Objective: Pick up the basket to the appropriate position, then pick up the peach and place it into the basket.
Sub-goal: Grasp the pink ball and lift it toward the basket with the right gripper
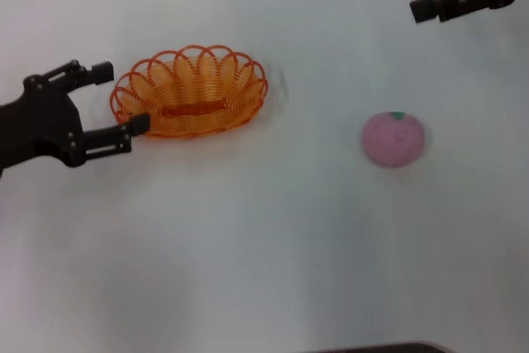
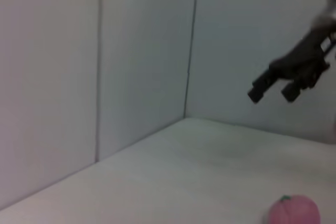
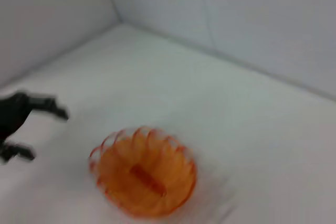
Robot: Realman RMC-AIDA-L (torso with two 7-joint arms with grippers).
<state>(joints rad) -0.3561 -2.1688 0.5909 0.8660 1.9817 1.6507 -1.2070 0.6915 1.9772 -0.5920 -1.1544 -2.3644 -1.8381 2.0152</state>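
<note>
You are looking at a lab-style test enclosure: a plain white table (image 1: 248,245) boxed in by bare white panel walls (image 2: 142,51) with visible seams, furnished only with staged props.

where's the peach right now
In the head view the peach sits on the white table on the robot's right, apart from the basket on the left, with the right claw hanging beyond it, not touching.
</note>
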